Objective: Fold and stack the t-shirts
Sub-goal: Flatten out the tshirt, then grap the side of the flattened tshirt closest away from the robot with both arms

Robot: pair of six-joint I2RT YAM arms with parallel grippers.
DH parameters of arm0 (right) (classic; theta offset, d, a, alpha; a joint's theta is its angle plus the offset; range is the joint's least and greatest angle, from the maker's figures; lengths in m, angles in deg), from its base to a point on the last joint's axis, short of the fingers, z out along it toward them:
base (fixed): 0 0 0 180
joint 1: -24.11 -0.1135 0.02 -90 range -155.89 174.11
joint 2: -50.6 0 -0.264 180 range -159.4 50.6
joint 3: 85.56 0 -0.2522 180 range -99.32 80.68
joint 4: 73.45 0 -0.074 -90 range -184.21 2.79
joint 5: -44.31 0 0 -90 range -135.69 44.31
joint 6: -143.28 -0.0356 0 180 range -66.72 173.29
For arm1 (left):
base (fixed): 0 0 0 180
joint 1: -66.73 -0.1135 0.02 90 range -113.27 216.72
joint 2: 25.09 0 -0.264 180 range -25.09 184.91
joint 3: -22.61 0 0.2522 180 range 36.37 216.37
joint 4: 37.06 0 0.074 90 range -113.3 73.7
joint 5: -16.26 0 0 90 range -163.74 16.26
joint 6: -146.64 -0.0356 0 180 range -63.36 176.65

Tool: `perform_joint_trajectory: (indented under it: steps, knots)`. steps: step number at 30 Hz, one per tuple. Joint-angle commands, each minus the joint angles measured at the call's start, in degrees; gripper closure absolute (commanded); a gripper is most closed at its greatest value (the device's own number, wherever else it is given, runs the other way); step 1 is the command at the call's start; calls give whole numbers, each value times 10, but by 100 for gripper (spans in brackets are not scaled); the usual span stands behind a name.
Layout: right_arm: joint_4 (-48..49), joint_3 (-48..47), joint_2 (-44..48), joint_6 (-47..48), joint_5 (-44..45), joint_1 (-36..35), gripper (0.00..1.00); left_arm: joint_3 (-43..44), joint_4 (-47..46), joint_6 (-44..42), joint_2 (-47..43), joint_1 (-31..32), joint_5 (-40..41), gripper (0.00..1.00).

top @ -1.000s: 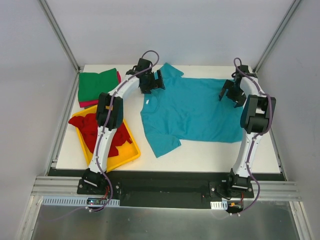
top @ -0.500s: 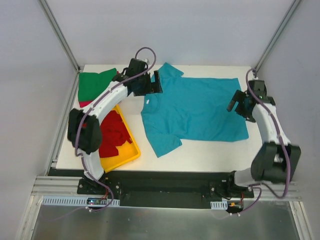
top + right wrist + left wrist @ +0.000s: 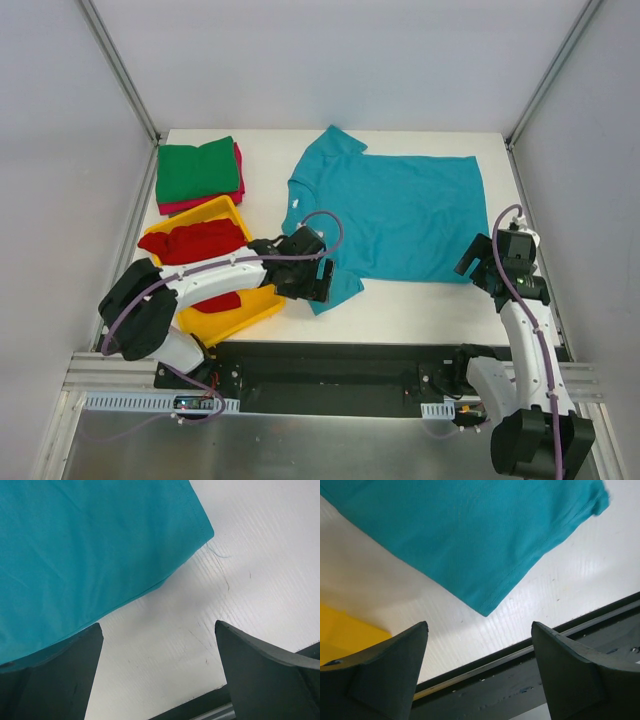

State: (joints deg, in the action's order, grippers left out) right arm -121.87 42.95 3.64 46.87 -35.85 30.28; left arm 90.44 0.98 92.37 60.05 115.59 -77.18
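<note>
A teal-blue t-shirt [image 3: 400, 215] lies spread flat in the middle of the table. My left gripper [image 3: 318, 282] is open and empty, just above the table at the shirt's near sleeve; in the left wrist view [image 3: 479, 625] that sleeve [image 3: 470, 535] lies just ahead of the jaws. My right gripper [image 3: 470, 262] is open and empty beside the shirt's near right hem corner, which also shows in the right wrist view [image 3: 158, 625] as teal cloth [image 3: 90, 545]. A folded green shirt [image 3: 197, 170] lies on a magenta-pink one [image 3: 238, 178] at the far left. Red shirts [image 3: 195, 243] lie in the tray.
The yellow plastic tray [image 3: 240, 315] sits at the near left, right beside my left arm; its corner shows in the left wrist view [image 3: 345, 630]. The table's dark front rail [image 3: 520, 680] runs just under the left gripper. Bare white table [image 3: 210, 605] lies under the right gripper.
Both arms swung from the far side of the table to its near edge. The left gripper went from the collar to the near sleeve, the right to the near hem corner.
</note>
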Motion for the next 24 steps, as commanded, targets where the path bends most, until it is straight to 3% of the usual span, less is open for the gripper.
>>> perform_joint_trajectory:
  steps: [1, 15, 21, 24]
  knots:
    - [20, 5, 3, -1, 19, 3, 4, -29, -32, 39, -9, 27, 12, 20]
    - [19, 2, -31, 7, 11, 4, 4, 16, -35, 44, 77, 63, 57, 39]
    - [19, 5, -24, 7, 15, 4, 4, 24, -31, 45, 113, 68, 54, 51]
    - [19, 6, -24, 4, 20, 4, 4, 25, -30, 51, 121, 79, 61, 61]
